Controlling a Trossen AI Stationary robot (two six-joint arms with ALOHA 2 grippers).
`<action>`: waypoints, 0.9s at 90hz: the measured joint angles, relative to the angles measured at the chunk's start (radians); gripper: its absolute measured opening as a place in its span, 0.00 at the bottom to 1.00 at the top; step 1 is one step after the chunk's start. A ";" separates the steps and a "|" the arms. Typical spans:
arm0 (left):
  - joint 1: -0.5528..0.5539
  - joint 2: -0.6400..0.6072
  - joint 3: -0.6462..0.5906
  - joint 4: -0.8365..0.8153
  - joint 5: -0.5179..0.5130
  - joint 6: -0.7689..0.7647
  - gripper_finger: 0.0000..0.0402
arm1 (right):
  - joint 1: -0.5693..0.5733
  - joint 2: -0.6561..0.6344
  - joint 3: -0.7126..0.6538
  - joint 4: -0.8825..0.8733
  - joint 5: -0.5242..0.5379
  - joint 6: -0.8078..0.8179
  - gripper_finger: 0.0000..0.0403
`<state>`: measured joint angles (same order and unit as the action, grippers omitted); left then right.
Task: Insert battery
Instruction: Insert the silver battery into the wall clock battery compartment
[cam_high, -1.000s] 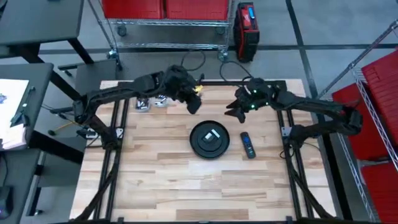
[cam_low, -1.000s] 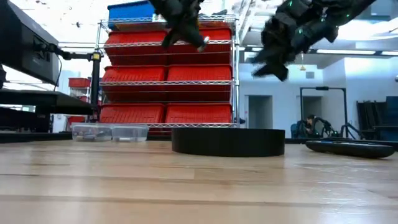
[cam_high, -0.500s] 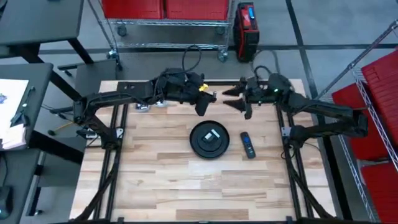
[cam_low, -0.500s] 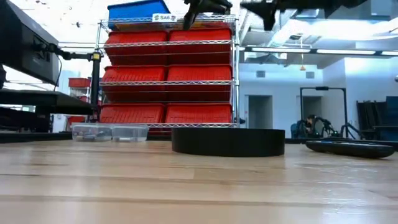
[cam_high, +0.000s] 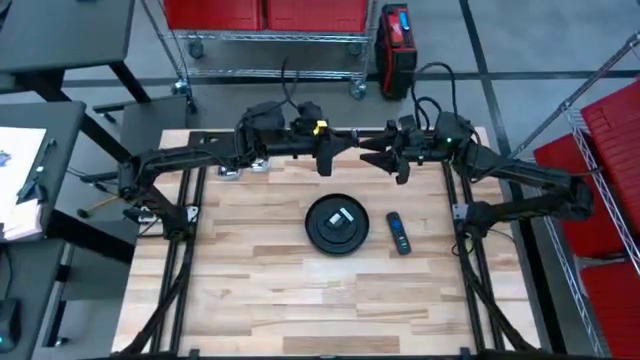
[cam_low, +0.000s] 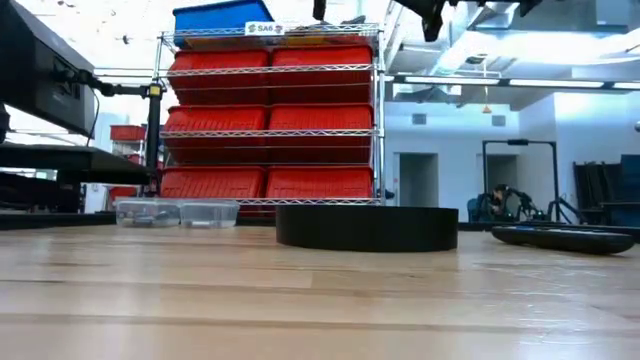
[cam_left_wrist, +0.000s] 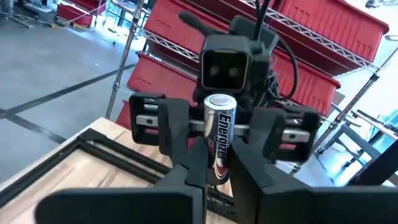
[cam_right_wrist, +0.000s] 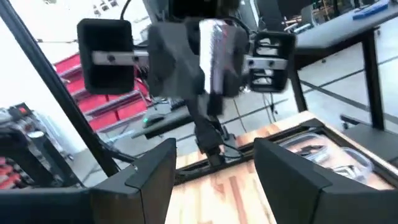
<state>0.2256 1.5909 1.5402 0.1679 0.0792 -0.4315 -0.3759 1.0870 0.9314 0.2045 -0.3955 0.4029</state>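
Up close in the left wrist view, the battery (cam_left_wrist: 219, 138) is a silver cylinder with a shiny metal cap and black-and-red lettering down its side, standing upright and clamped between the left pincer (cam_left_wrist: 214, 180) and its two dark matte fingers. From above, that left pincer (cam_high: 328, 158) sits high over the far edge of the worktop (cam_high: 260, 280), a pale butcher-block surface of wooden strips. Facing it just beside, the right pincer (cam_high: 378, 159) is spread wide and grips nothing; its blocky black fingers (cam_right_wrist: 152, 168) frame the battery (cam_right_wrist: 213, 53) in the right wrist view. Below them on the wood lie a round black disc-shaped device (cam_high: 336, 223) with a pale rectangular recess on top, and a slim dark remote (cam_high: 398, 232) beside it. At the far-left corner sit clear plastic trays (cam_low: 177, 212), with red bins on wire shelves (cam_low: 270, 125) beyond.
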 joint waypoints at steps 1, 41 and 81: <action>-0.001 0.001 0.000 0.000 0.000 0.000 0.04 | 0.002 0.003 0.000 0.000 -0.001 0.002 0.49; -0.004 0.017 0.001 -0.074 0.027 -0.010 0.04 | -0.023 0.031 0.000 -0.005 -0.056 0.009 0.36; -0.011 0.028 0.001 -0.078 0.029 -0.012 0.04 | -0.026 0.031 0.000 -0.008 -0.061 -0.008 0.36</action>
<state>0.2146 1.6188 1.5414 0.0903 0.1078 -0.4432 -0.4019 1.1175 0.9314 0.1970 -0.4561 0.3946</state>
